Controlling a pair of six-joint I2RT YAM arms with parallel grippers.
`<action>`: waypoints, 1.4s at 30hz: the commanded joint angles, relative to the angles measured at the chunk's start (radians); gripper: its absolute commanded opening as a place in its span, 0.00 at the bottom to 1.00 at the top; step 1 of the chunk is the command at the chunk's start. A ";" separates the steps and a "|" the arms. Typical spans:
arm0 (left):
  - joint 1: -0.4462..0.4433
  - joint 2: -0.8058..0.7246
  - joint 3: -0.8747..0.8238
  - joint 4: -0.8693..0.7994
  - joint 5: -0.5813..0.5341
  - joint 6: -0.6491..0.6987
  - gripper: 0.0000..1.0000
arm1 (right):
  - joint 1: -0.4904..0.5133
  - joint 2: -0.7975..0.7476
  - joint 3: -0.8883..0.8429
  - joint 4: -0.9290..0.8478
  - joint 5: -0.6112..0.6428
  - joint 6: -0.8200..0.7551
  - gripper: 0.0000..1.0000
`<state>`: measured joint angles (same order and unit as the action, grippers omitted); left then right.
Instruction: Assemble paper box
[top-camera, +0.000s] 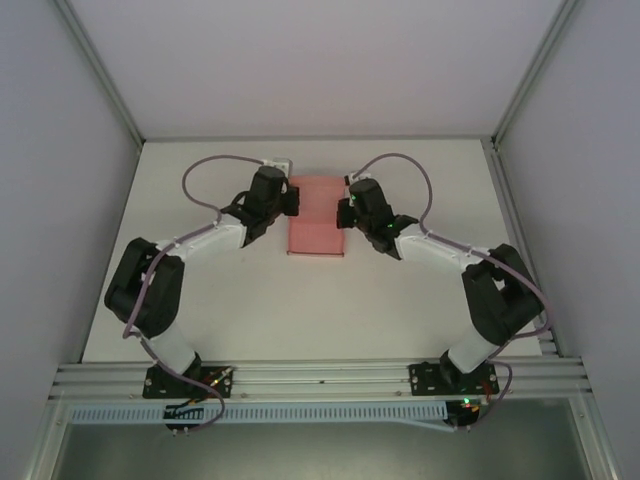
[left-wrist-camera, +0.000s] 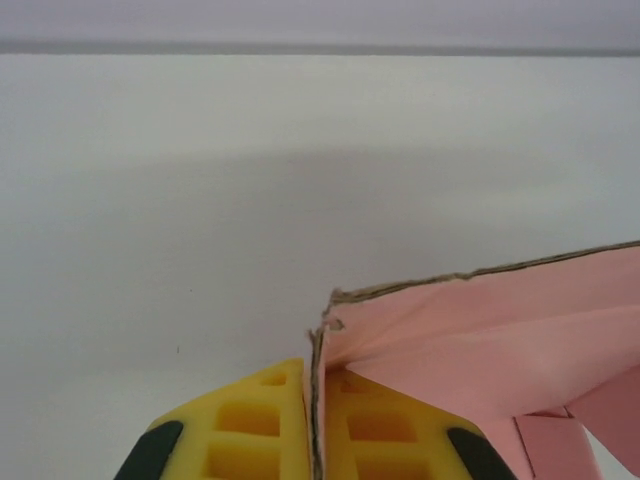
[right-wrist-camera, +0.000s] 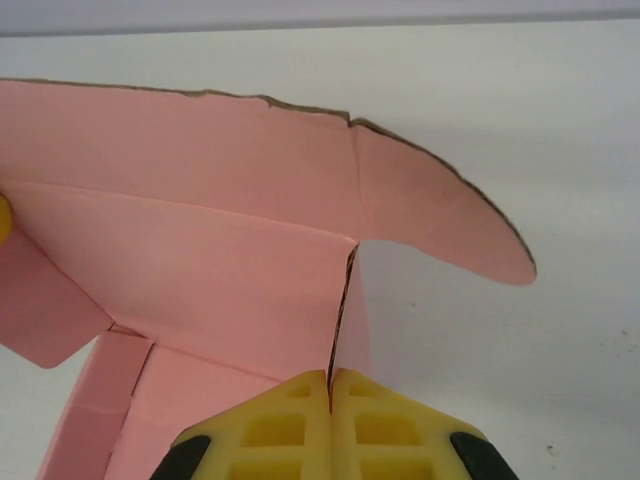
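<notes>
At the bottom of the overhead frame the left arm and right arm rise from their bases and bend inward across the white desk, meeting in the upper middle of the frame. There the paper box lies between them as a pink piece on the desk, with the left tool at its left edge and the right tool at its right edge. Each wrist camera shows its tool pressed together on a thin upright edge of pink card, so both are clamped on the paper box, one at each side. Beyond the grips, long panels slope up along fold lines, and a rounded flap sticks out loose at the upper right of the right wrist picture. I judge the job as partly done: creases are started and side panels lifted, but the walls are not yet square and the flaps are not yet tucked or closed.
</notes>
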<state>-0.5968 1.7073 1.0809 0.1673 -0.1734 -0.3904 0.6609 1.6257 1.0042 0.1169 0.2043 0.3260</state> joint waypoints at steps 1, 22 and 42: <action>-0.038 0.008 -0.055 0.224 0.021 -0.086 0.06 | 0.075 0.012 -0.020 0.127 0.002 0.012 0.00; -0.145 -0.176 -0.523 0.622 -0.039 -0.021 0.05 | 0.272 -0.116 -0.292 0.240 0.193 -0.019 0.03; -0.198 -0.245 -0.722 0.896 -0.042 0.187 0.06 | 0.281 -0.365 -0.396 0.056 0.078 0.118 0.64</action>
<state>-0.7689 1.4815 0.3698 0.9985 -0.2508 -0.2745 0.9337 1.2972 0.6292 0.2260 0.2871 0.4049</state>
